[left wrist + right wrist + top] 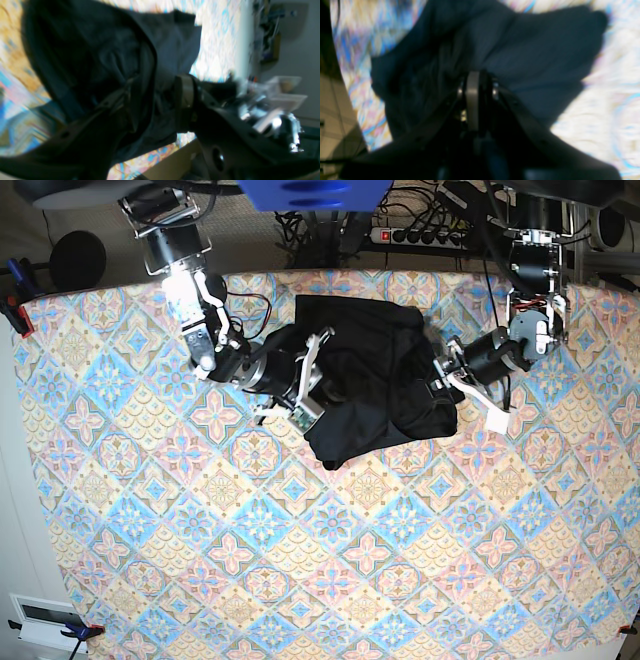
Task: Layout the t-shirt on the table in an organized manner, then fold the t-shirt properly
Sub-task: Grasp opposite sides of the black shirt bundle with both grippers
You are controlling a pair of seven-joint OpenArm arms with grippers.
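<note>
Cloth below both grips: large plain black soft fabric t-shirt [372,376] bunched in a rumpled heap toward the far middle of the wide pastel diamond-patterned table [300,580], one arm at each side edge. Right gripper [476,82] pressed nearly together, black fabric fanning out just ahead of the jaws and spreading away to both sides; pinched on a thin layer, by the look of it. Left gripper [152,97] set wider, a thick fold of the same cloth in view beyond the jaws; not clamped on it.

Step in hand, as judged: spreading the heap flat before any fold. Best done by closing the left grip on the cloth, then drawing the two grips apart, away from each other along the table, keeping the cloth low ahead of the jaws so the slack drags out smooth. Worth lifting slightly first, to let layers trapped beneath the jaws fall free. Risk: thin pinch on the right slipping out under tension; left grip picking up a doubled layer.
</note>
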